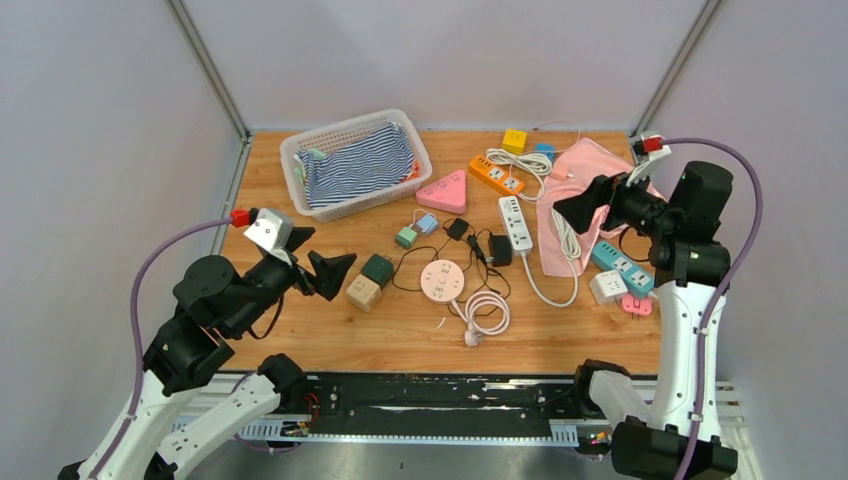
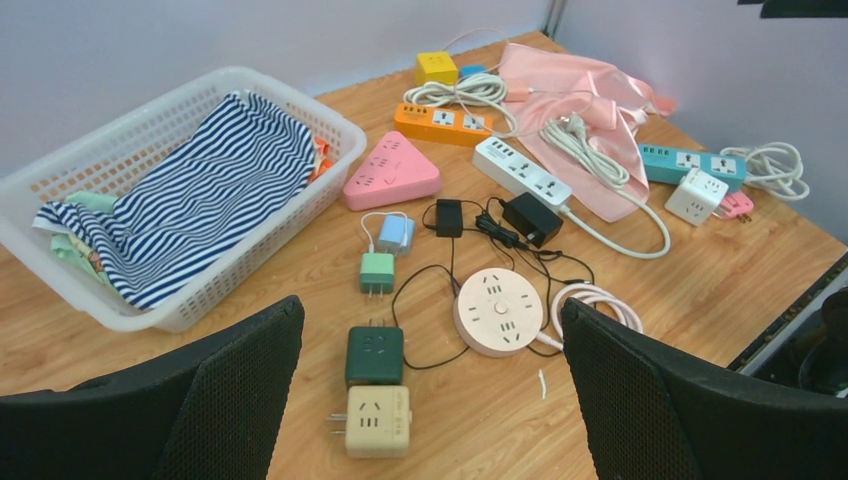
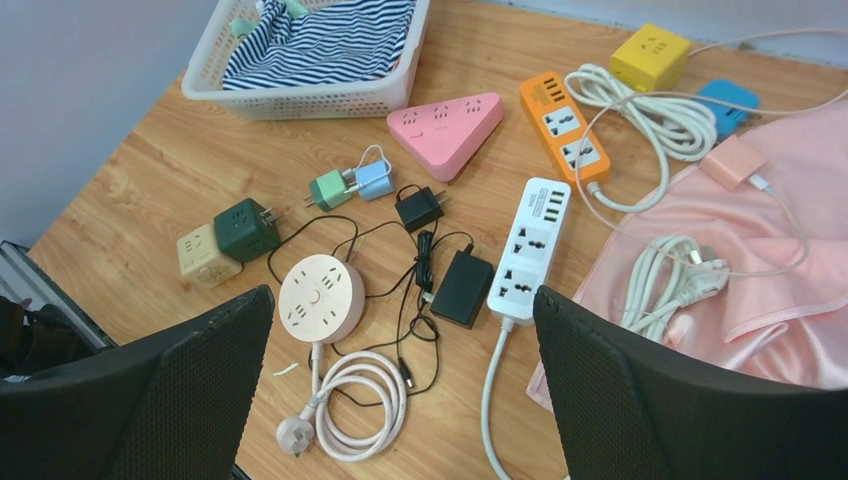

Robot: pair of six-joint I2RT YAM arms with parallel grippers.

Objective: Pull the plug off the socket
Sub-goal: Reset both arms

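One green plug (image 1: 377,268), beside beige socket (image 1: 363,292), clear of edges

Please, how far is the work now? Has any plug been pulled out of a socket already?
Done: nothing that I can see. The dark green cube sits tight against the beige cube, and the small green adapter touches the blue adapter.
In hand: nothing. The left gripper and the right gripper hover open and empty.
Left: reach a joined pair, grip both parts and pull them apart.
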